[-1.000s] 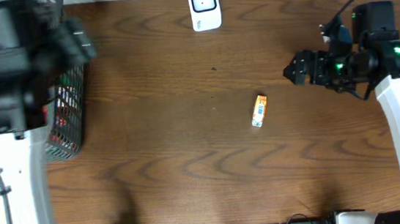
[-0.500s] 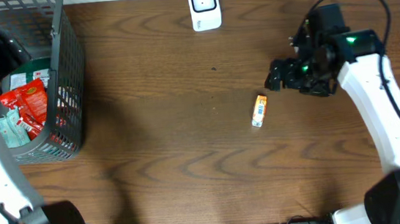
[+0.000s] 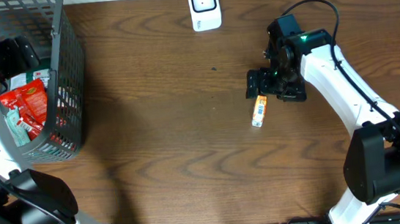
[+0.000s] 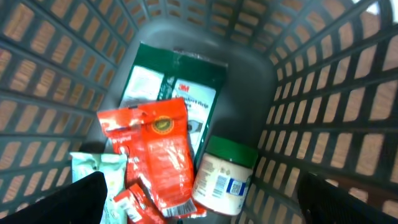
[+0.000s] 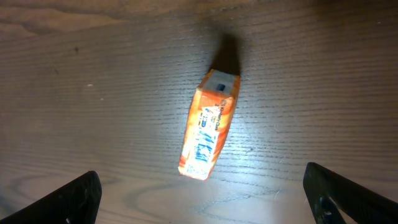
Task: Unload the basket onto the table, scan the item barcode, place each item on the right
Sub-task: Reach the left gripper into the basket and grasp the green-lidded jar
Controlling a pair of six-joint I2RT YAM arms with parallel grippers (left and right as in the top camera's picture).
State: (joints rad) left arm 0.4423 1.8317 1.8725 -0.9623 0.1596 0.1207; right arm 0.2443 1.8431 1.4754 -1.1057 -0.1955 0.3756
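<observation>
1. Right gripper [image 3: 258,84]: jaws spread wide and empty, poised just above the orange box [image 5: 208,124], not touching it.
2. Orange box: small oblong carton lying flat on the counter [image 3: 160,152], right of centre and well apart from the white scanner [image 3: 204,6] at the far edge.
3. Handling, by judgement: light, stiff card. The glossy faces are probably a little slippery, and a hard squeeze could dent it.
4. Hold, advised: across the two long sides near mid-length, keeping the printed faces clear. The barcode's position cannot be told.
5. Left gripper [image 4: 208,204]: spread, empty, over the basket [image 3: 64,81].
</observation>
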